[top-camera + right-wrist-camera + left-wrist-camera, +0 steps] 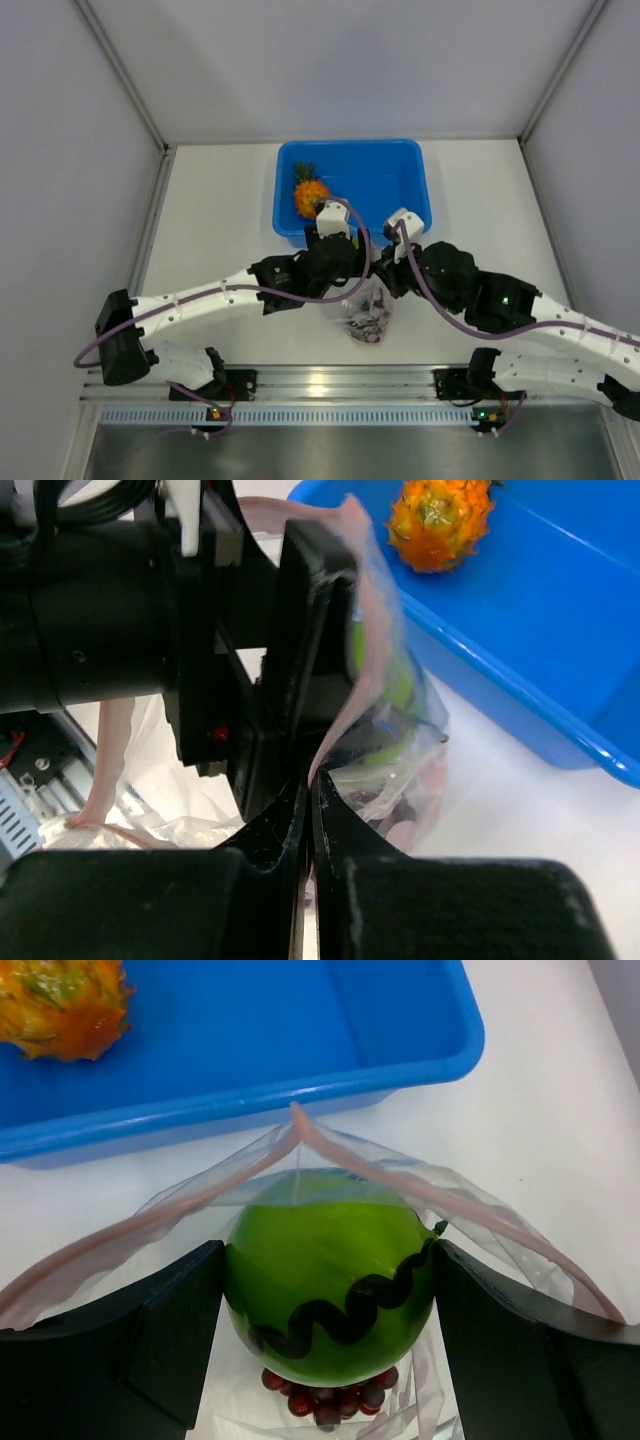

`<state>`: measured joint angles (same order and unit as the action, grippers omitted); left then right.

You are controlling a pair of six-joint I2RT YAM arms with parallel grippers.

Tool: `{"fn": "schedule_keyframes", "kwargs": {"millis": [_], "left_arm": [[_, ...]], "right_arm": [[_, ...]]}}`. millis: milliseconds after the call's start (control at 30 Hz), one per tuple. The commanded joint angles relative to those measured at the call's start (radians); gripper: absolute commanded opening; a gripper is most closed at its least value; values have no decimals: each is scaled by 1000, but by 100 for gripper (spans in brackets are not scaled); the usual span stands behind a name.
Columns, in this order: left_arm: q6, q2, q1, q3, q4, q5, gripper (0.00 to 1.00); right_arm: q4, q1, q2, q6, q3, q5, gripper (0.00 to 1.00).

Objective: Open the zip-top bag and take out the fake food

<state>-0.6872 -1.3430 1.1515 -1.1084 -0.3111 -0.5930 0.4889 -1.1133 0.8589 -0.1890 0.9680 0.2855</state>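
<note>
Zip-top bag (pixel 480 1220) is opened, just in front of the blue tub (pixel 200 1115). Pineapple (pixel 310 195) is already placed inside the tub. Green fruit (pixel 325 1280) is clamped in the bag mouth by the left gripper (pixel 327 1260), jaws spread wide. Bag edge is pinched by the right gripper (pixel 310 810), jaws pressed together. Grape bunch (pixel 325 1395) is left at the bag bottom. Judged: one out, two remaining.

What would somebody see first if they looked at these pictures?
A shiny green round plastic fruit, squeezed between the jaws of the left gripper inside the open clear plastic zip-top bag. Behind it, an orange plastic pineapple lies in the bright blue plastic tub.
</note>
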Motion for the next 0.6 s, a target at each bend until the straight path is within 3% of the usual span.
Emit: {"fn": "schedule_keyframes", "kwargs": {"millis": [0, 267, 567], "left_arm": [[-75, -28, -1, -100, 20, -50, 0], [-176, -8, -15, -91, 20, -33, 0], [-186, 100, -18, -45, 3, 48, 0]], "right_arm": [[-61, -82, 26, -75, -6, 102, 0], [-36, -230, 129, -125, 32, 412, 0], [33, -197, 140, -165, -6, 532, 0]]}}
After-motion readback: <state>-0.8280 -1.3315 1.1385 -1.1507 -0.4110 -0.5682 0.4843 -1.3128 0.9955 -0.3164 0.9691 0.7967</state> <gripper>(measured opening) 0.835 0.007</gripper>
